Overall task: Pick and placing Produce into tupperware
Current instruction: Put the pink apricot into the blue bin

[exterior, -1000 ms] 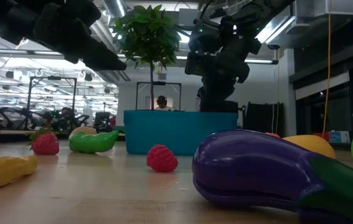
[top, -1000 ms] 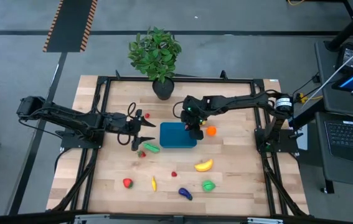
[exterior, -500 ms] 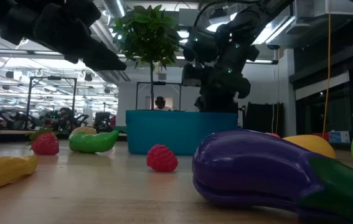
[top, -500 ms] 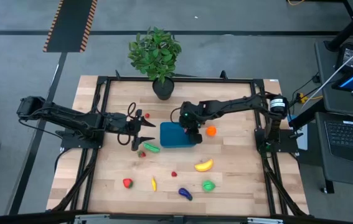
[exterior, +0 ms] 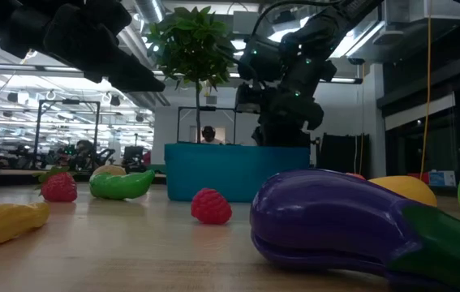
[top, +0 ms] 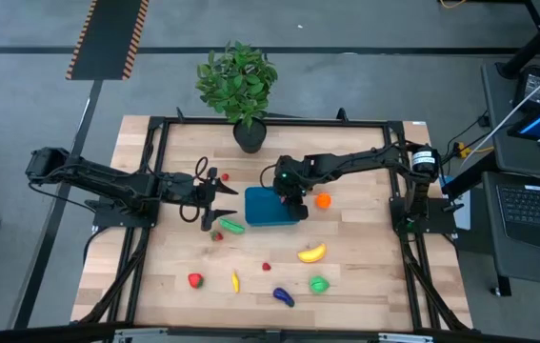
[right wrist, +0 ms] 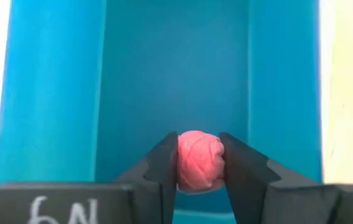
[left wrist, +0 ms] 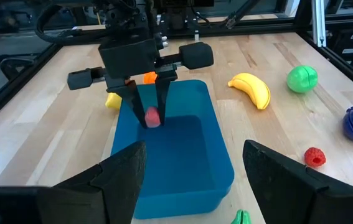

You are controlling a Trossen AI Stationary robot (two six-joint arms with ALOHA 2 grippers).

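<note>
In the high view, the teal tupperware [top: 271, 207] is seen at the middle of the wooden tabletop [top: 365, 276], with the right gripper [top: 294, 198] positioned over its right end and the left gripper [top: 220, 201] held wide just beside its left end. A green pepper [top: 231, 227] lies near the container's left corner, an orange fruit [top: 323, 201] just to its right, and a banana [top: 311, 252], a green apple [top: 319, 284] and a purple eggplant [top: 283, 296] are scattered nearer the front edge. In the low view, the eggplant [exterior: 335, 217] fills the foreground, a raspberry [exterior: 212, 206] lies before the tupperware [exterior: 234, 170], and the potted plant [exterior: 191, 45] rises behind. In the left wrist view, a pink raspberry [left wrist: 152, 117] is pinched by the right gripper [left wrist: 150, 118] inside the tupperware [left wrist: 188, 155]. In the right wrist view, the raspberry [right wrist: 200, 160] is clamped between both fingers [right wrist: 161, 168] above the blue floor of the tupperware [right wrist: 176, 68].
</note>
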